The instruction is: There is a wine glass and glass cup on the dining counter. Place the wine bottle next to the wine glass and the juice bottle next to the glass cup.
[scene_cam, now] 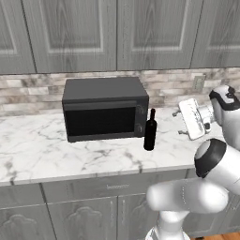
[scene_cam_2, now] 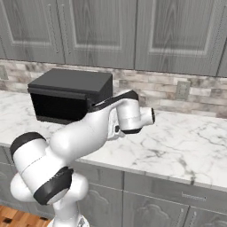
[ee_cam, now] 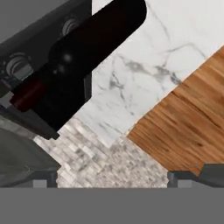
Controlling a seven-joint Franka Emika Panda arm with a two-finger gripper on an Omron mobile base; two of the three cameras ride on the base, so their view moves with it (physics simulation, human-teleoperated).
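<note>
The wine bottle [scene_cam: 150, 131], tall, black and with a dark red top, stands upright on the wall counter just right of the microwave's front corner. My gripper [scene_cam: 179, 123] hangs level to the right of the bottle, a short gap away, pointing at it with its fingers spread open and nothing between them. In the rolled hand view the wine bottle [ee_cam: 87, 48] lies slantwise across the upper left, ahead of the open gripper [ee_cam: 111, 179]. The wine glass, glass cup, juice bottle and dining counter are out of view.
A black microwave [scene_cam: 105, 108] sits on the white marble wall counter [scene_cam: 47, 150], close on the bottle's left. Grey upper cabinets [scene_cam: 117, 33] hang above and a tiled backsplash with an outlet [scene_cam: 198, 83] runs behind. My arm [scene_cam_2: 88, 133] covers the counter's middle.
</note>
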